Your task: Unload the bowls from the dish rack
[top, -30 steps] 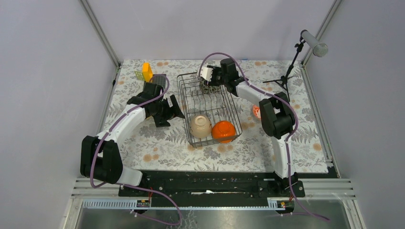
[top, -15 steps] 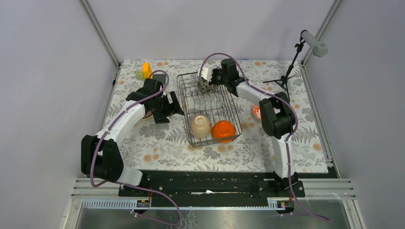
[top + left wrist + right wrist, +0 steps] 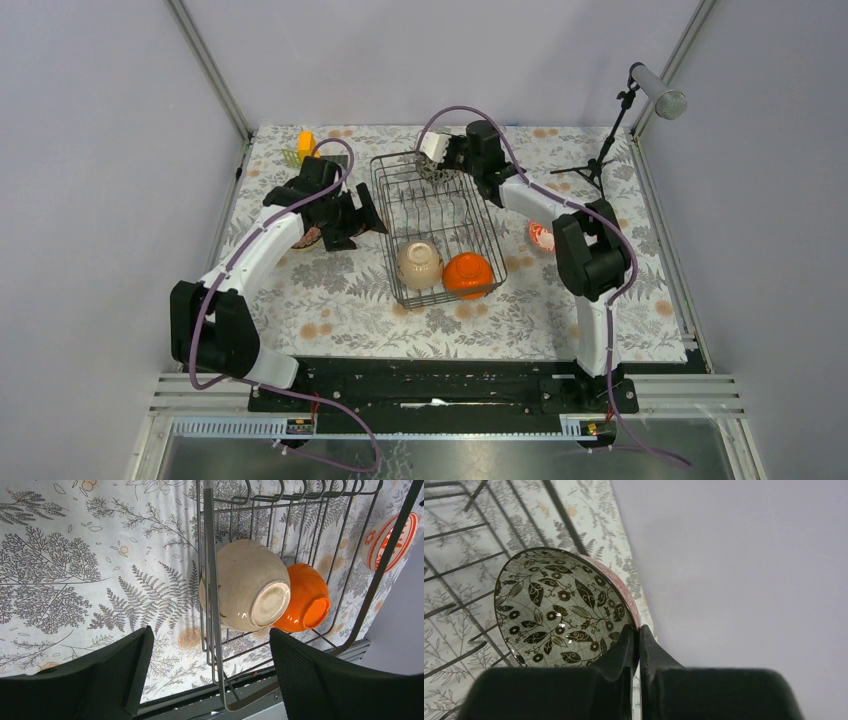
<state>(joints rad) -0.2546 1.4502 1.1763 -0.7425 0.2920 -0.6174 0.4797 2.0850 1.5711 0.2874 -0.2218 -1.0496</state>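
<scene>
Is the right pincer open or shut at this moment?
Shut on a bowl. In the right wrist view the right pincer pinches the rim of the leaf-patterned bowl, one finger inside and one outside.

I see the near end of the dish rack (image 3: pixel 440 212) blocked by the beige bowl (image 3: pixel 419 264) and orange bowl (image 3: pixel 468 274), side by side. Middle is open, only upright tines. Far edge is taken by the right gripper (image 3: pixel 635 632), jaws pinched on the leaf-patterned bowl (image 3: pixel 564 607). Left gripper (image 3: pixel 364 218), jaws wide, crowds the left wall. Red-banded bowl (image 3: pixel 540 236) sits on the worktop (image 3: pixel 340 312) right of the rack. In front is free.
</scene>
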